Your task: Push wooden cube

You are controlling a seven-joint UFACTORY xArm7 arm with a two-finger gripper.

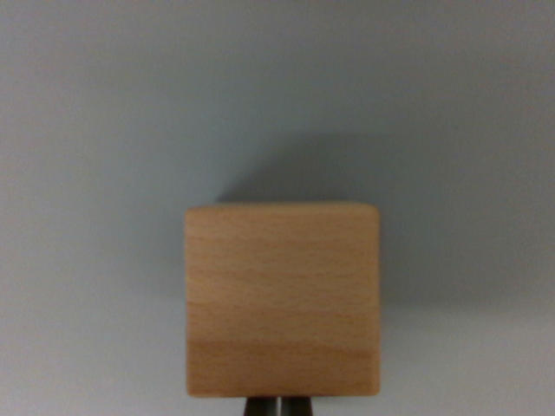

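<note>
A light wooden cube [283,299] fills the lower middle of the wrist view, resting on a plain grey surface [104,130]. Its grain runs sideways and it casts a soft shadow up and to the wrist view's right. At the bottom edge, just under the cube, the dark tips of my gripper [279,406] show close together with only a thin pale line between them. The tips sit right against the cube's near face. Nothing is held between them.
Bare grey surface surrounds the cube on every side. No other objects or edges appear in the wrist view.
</note>
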